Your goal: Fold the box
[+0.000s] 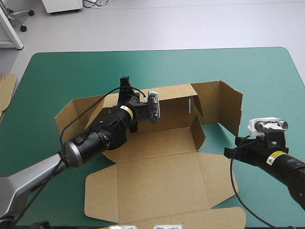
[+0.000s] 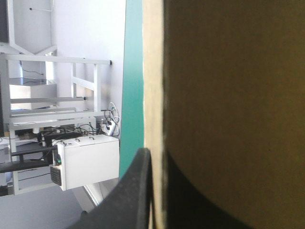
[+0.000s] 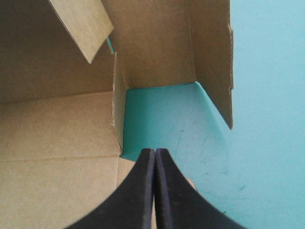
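Note:
The brown box [image 1: 157, 176] lies open in the middle of the table, its big front panel flat and its back wall [image 1: 171, 102] raised. My left gripper [image 1: 126, 87] sits at the back wall's top edge, left of centre. In the left wrist view the board edge [image 2: 153, 86] runs between its black fingers [image 2: 136, 191], so the gripper [image 2: 153, 193] is shut on the box. The right end panel [image 1: 228, 102] stands upright. My right gripper [image 1: 229, 151] is shut and empty, raised beside the box's right side. Its tips [image 3: 155, 153] point at the teal-green cover between an inner flap [image 3: 118, 114] and the end panel [image 3: 209, 52].
More brown board [image 1: 5, 88] shows at the table's left edge. Bare teal-green cover [image 1: 157, 64] stretches beyond the box to the far edge and to the right of the end panel [image 1: 271, 86].

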`<state>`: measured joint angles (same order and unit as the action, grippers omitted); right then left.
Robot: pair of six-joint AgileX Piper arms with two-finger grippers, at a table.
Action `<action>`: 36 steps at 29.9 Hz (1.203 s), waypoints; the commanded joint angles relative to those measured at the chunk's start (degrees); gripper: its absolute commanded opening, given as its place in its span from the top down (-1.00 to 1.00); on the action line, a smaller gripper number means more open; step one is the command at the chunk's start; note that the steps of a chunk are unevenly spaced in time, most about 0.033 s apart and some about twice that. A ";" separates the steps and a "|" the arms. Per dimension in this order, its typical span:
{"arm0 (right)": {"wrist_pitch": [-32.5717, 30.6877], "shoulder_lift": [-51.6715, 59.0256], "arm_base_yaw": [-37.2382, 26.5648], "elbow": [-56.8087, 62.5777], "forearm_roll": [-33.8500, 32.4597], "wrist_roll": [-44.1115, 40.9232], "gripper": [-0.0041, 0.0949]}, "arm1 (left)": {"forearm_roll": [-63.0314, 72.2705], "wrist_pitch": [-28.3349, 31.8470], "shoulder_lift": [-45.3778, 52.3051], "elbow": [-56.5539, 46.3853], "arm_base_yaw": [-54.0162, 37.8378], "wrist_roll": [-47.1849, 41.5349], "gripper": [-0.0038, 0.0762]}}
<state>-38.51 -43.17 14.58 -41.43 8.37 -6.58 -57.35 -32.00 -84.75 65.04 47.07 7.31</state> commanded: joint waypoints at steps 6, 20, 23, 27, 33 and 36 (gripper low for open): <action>1.35 -5.17 -0.42 -12.04 0.61 0.47 0.99 | -7.43 1.43 2.10 -3.19 3.21 -10.45 0.94; -3.79 -20.47 -0.42 -30.09 0.61 0.85 0.99 | -7.43 -2.46 2.10 -3.31 9.94 -15.05 0.94; -3.68 -22.85 -0.45 -31.83 0.37 0.95 0.99 | -7.43 -2.93 2.10 -3.31 9.92 -15.90 0.94; -3.82 -26.54 -2.35 -35.13 0.36 1.24 0.99 | -7.43 -3.27 2.10 -3.31 9.92 -16.43 0.94; -5.83 -33.23 -6.63 -41.08 4.20 4.42 0.99 | -7.33 -3.27 2.10 -3.38 9.92 -16.49 0.94; -5.82 -36.55 -8.47 -42.66 8.26 7.68 0.99 | -7.33 -3.27 2.10 -3.52 9.92 -16.49 0.94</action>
<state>-46.94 -78.80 7.82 -80.86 12.54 -2.06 -67.99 -37.98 -83.93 61.19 56.21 -7.38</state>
